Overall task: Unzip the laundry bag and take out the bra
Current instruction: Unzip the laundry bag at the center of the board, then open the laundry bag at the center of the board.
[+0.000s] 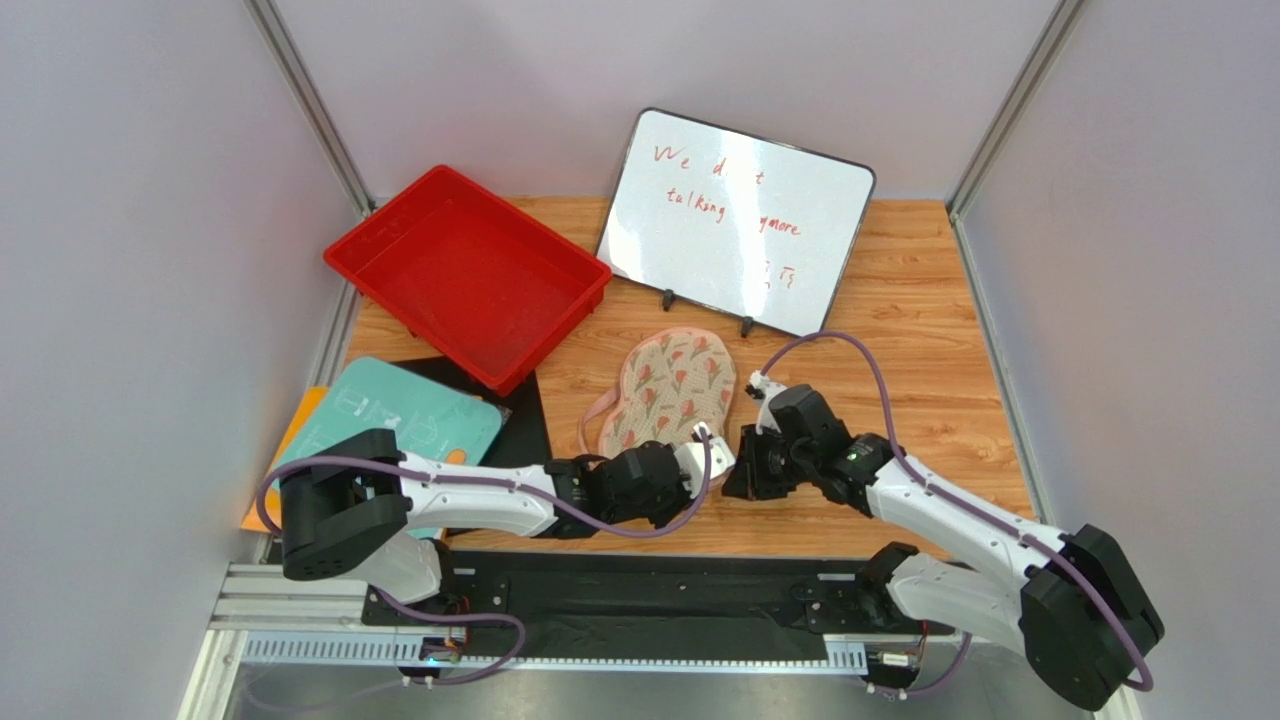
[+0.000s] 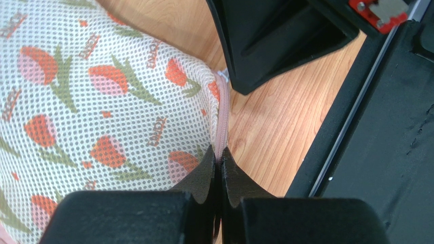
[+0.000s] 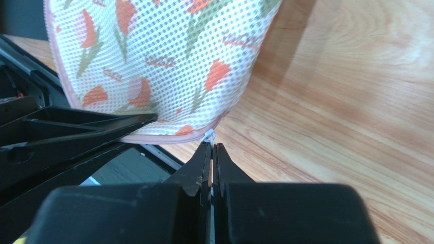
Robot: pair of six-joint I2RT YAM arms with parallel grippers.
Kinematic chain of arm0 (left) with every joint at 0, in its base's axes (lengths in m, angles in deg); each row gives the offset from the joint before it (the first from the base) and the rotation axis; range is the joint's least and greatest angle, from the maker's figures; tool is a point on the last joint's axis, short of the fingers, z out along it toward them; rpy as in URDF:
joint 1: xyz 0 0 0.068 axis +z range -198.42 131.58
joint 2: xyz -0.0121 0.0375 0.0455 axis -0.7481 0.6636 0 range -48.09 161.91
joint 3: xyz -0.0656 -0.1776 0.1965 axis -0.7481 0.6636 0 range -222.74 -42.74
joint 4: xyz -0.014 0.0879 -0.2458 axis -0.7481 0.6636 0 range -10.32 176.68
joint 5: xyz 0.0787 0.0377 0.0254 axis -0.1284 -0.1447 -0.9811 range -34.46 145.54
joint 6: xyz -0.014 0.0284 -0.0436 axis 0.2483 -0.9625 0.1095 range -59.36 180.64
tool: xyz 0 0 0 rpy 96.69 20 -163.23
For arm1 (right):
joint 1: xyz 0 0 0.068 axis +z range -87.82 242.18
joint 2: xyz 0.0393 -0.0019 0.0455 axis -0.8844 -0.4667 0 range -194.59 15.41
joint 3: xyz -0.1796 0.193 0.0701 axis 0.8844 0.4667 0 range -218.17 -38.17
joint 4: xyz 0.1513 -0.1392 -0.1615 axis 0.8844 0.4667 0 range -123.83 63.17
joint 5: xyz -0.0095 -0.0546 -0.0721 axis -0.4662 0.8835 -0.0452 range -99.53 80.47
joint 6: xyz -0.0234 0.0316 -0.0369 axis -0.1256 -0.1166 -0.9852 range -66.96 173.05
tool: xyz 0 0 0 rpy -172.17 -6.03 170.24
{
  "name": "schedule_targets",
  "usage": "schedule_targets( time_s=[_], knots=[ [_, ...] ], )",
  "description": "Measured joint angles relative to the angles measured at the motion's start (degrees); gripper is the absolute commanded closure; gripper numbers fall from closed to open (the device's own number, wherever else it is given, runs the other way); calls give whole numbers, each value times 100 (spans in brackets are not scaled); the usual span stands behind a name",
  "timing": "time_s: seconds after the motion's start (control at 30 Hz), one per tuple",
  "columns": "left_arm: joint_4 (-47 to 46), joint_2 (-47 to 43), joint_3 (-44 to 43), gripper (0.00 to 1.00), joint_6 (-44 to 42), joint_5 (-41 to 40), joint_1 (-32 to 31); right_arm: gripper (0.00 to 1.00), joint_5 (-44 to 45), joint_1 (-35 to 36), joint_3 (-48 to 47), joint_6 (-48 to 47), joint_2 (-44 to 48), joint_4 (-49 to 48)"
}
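Note:
The laundry bag (image 1: 672,387) lies on the wooden table, cream mesh with red and green print and pink zipper edging. It also shows in the left wrist view (image 2: 102,101) and the right wrist view (image 3: 163,56). My left gripper (image 2: 219,155) is shut on the bag's pink zipper edge (image 2: 222,122) at its near end. My right gripper (image 3: 212,147) is shut on the white zipper pull (image 3: 209,135) at the bag's near corner. In the top view the left gripper (image 1: 706,458) and the right gripper (image 1: 739,465) sit close together. The bra is hidden.
A red tray (image 1: 469,273) stands at the back left. A whiteboard (image 1: 736,219) leans behind the bag. A teal board (image 1: 394,420) on a black sheet lies at the left. A black rail (image 1: 631,600) runs along the near table edge.

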Motion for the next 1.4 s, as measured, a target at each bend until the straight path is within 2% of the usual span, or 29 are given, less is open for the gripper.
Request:
schedule_targets(
  time_s=[0.8,0.83,0.87,0.9,0.97,1.07,1.1,1.13,1.2,1.3,1.37,1.4],
  knots=[
    [-9,-107,133,100,57,-125,26,98,-601,-599,-94,-227,-715,-435],
    [-11,-107,133,100,66,-118,28,94,-603,-601,-103,-234,-713,-433],
    [-9,-116,133,91,90,-81,35,79,-603,-603,-120,-243,-710,-411],
    [-7,-133,133,86,114,-33,42,64,-597,-603,-138,-254,-704,-389],
    [22,-203,129,82,184,116,52,37,-468,-636,-168,-297,-651,-260],
    [216,-225,-37,84,293,365,44,19,-46,-758,-188,-369,-455,13],
    [310,-173,-170,84,321,404,44,18,94,-791,-201,-374,-365,120],
    [385,-96,-308,81,334,417,44,16,214,-802,-214,-363,-297,201],
    [518,203,-695,68,361,415,44,15,461,-807,-264,-352,-144,411],
    [645,649,-1113,31,470,433,50,14,804,-809,-365,-306,127,723],
    [695,754,-1137,19,511,446,46,14,975,-811,-433,-282,304,876],
    [737,769,-1137,10,514,450,44,14,1038,-811,-461,-273,378,935]
  ],
)
